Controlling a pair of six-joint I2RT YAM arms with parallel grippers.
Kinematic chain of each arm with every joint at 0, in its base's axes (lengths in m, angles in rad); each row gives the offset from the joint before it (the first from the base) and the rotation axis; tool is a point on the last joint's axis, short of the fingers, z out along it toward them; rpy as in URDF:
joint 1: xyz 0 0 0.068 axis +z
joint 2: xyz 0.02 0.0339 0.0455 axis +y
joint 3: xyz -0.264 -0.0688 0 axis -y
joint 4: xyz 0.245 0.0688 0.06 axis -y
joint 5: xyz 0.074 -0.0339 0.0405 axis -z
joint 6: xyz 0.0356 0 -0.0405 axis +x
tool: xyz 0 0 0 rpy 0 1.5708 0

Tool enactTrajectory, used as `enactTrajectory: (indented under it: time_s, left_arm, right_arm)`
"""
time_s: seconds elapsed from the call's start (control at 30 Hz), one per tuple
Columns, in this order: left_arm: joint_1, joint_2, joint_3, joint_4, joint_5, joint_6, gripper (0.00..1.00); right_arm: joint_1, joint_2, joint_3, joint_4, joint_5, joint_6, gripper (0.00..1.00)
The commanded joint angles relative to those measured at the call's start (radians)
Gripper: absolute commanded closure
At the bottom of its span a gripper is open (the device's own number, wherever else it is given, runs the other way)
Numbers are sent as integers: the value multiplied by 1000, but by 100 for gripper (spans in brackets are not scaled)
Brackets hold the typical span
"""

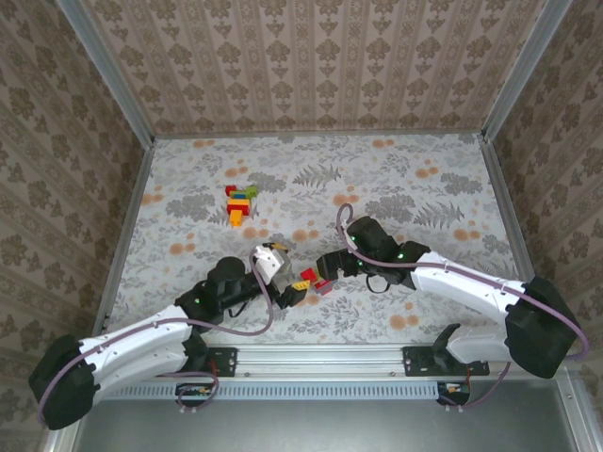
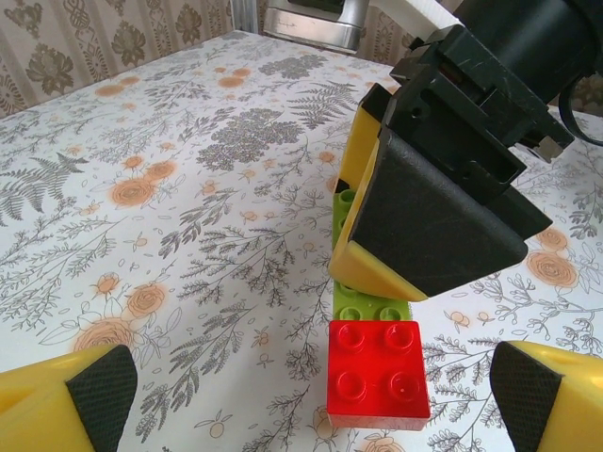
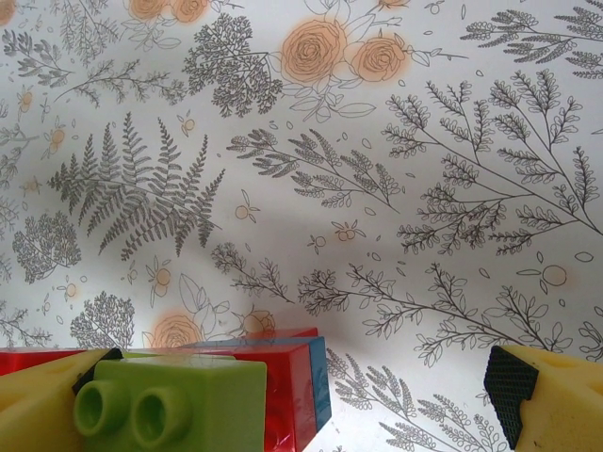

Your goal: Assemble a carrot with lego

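In the left wrist view a red two-by-two studded plastic brick (image 2: 377,374) is up off the floral-printed table (image 2: 141,188) at lower centre, butted against a lime-green studded brick (image 2: 370,303) just above it. One yellow, black-padded finger (image 2: 424,217) of the right gripper (image 3: 292,400) rests over that green brick. The left gripper (image 2: 311,405) is released, its fingers (image 2: 89,405) spread into the two bottom corners, with the red brick between them and touched by neither. The right gripper is also spread wide. In its own view the green brick sits just beside its lower-left finger with nothing clamped, and a red brick (image 3: 318,377) lies close behind. A small pile of coloured lego bricks (image 1: 240,202) lies well apart, in the upper left of the top view. The step in hand looks like joining the two near bricks. To do it well, the left claw should centre on the red brick and close squarely on its flat sides. It should then press the studs straight home, without tilting, while the right one steadies the green brick.
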Motion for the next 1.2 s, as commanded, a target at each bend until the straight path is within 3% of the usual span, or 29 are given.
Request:
enactTrajectory:
  time_s: [0.0,0.23,0.6,1.17]
  left_arm:
    - [8,-8,-7,-1,0,18,0]
    - [12,9,-2,9,9,19,0]
    - [14,6,-3,1,11,17,0]
    - [17,16,-1,7,16,17,0]
  right_arm:
    - [2,35,-85,-225,78,-19,0]
    - [0,-28,-100,-248,84,-20,0]
    - [-5,31,-94,-227,91,-26,0]
    - [-22,-46,-139,-250,115,23,1]
